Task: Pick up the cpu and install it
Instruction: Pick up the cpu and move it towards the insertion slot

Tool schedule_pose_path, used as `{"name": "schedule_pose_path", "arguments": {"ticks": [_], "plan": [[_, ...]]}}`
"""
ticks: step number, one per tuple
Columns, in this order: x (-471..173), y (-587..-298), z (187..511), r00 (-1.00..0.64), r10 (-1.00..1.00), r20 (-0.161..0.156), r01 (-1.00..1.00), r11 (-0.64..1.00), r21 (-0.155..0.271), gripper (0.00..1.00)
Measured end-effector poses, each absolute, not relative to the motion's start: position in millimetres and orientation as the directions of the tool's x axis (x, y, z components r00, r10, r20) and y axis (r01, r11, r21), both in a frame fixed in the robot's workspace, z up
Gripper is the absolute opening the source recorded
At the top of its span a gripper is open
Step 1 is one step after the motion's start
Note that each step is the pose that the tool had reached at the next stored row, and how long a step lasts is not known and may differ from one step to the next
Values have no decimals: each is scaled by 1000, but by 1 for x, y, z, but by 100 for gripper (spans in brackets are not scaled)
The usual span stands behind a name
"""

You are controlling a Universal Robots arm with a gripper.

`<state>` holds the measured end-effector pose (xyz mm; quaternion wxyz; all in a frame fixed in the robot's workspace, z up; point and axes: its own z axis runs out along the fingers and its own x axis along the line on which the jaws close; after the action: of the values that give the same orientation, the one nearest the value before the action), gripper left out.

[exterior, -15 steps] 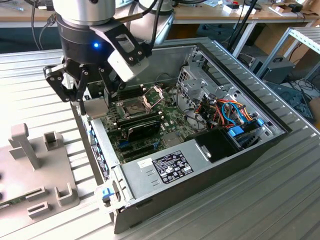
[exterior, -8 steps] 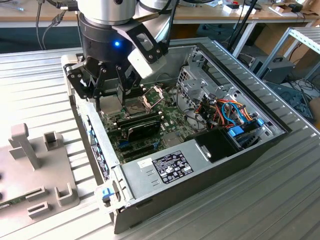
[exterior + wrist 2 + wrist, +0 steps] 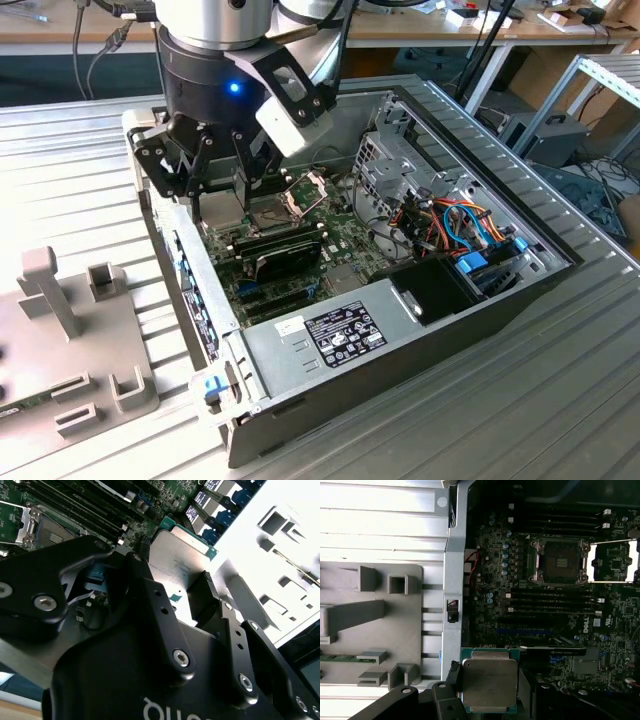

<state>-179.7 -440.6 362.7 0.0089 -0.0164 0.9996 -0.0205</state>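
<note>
**While clamped above the board, clear of the socket**

Grips the small flat square cpu with the dull silvery metal top (image 3: 487, 682) by two opposite edges, between the black fingers (image 3: 204, 597) of the gripper (image 3: 232, 195), closed onto it. Holds it over the green motherboard (image 3: 540, 615) inside the open grey computer case (image 3: 420, 350), near the case's side wall. Well apart from the dark square socket (image 3: 559, 562), with the shiny hinged frame (image 3: 615, 560) folded open. Outside the case, on the ridged metal counter (image 3: 560, 400), a grey plastic fixture (image 3: 60, 340).

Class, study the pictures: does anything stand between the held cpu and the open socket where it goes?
Nothing visible does. The gripper holds the cpu above the motherboard; the socket lies uncovered, its metal frame swung open to one side.
</note>
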Motion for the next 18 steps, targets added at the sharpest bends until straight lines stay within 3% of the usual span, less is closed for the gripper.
{"name": "schedule_pose_path", "arguments": {"ticks": [18], "plan": [[-145, -441, 362, -999, -33, -17, -32, 999, -41, 55]]}}
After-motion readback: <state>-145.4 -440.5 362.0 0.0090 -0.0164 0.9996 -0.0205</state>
